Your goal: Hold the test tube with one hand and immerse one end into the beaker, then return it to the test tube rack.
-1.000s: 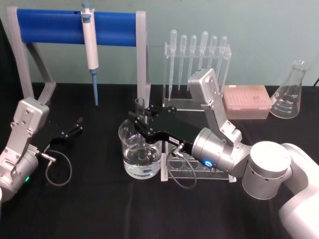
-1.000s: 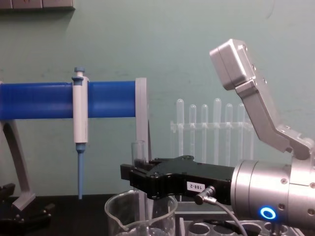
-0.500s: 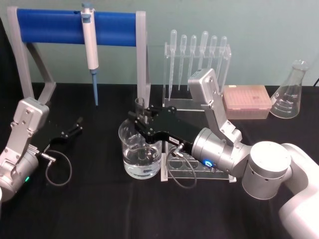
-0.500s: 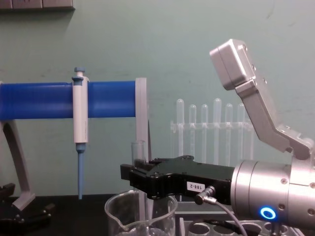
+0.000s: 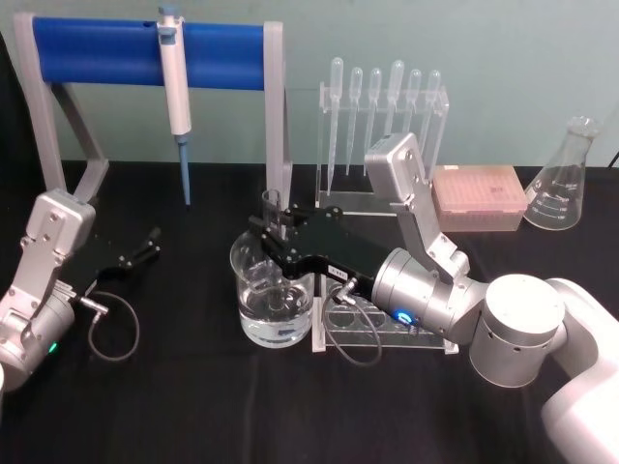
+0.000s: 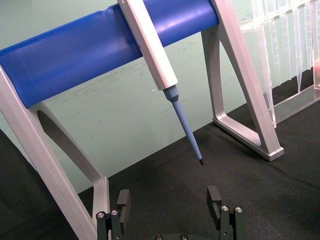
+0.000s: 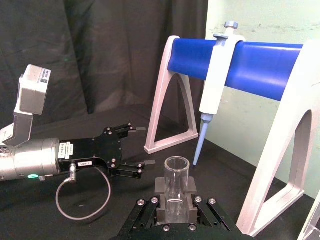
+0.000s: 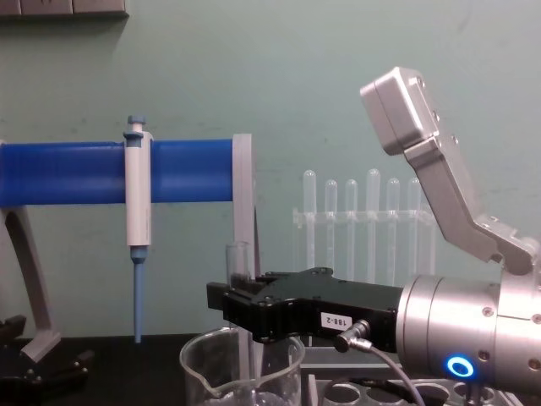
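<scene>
Right now the big right arm reaches across the middle of the head view. Its black right claw is clamped on the test tube. The left claw rests at the left edge of the head view, well away. Its fingers are apart, with nothing between them.

Most of the trouble could come from that big arm. If it swings sideways before it lifts, the tube would knock the glass wall of the beaker. The beaker could then tip and spill its water on the black table.

The rack sits just beside the beaker, on its right in the head view, partly under the arm. Its holes are small. If the tube comes down a bit off, its round end would hit the top of the rack and not go in.

The tube is smooth glass and may be wet. It could slip down in the claw if the squeeze is weak, or crack if the squeeze is too hard.

The test tube is long, thin and clear. It stands straight up in the lower middle of the chest view. Its open top pokes up above the claw, and its lower part goes down inside the beaker. How deep it sits in the water is hard to tell.
</scene>
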Tool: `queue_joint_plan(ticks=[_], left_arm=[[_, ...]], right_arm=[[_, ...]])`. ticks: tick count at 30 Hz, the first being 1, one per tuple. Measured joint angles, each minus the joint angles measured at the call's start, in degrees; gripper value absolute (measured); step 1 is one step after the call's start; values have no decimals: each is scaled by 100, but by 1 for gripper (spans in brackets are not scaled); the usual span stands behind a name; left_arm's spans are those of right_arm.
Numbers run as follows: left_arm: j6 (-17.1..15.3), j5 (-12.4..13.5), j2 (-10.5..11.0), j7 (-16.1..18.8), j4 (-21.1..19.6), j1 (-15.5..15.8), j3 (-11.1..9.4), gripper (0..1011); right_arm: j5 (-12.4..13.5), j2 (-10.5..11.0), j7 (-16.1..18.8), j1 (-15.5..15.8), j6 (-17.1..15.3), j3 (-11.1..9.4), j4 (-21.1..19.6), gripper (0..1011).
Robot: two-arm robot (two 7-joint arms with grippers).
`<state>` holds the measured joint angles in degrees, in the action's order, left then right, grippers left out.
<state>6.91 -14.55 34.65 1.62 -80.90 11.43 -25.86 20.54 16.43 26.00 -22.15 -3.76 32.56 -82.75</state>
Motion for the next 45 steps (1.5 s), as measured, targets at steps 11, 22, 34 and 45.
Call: queue_joint_plan(ticks=[11,22,34,45], left_arm=[[0,0,0,0,0,0,0,1000],[0,0,0,0,0,0,0,1000],[0,0,0,0,0,0,0,1000],[0,0,0,0,0,0,0,1000]], right_arm=[[0,0,0,0,0,0,0,227],[0,0,0,0,0,0,0,227],[0,0,0,0,0,0,0,227],[0,0,0,0,0,0,0,228]])
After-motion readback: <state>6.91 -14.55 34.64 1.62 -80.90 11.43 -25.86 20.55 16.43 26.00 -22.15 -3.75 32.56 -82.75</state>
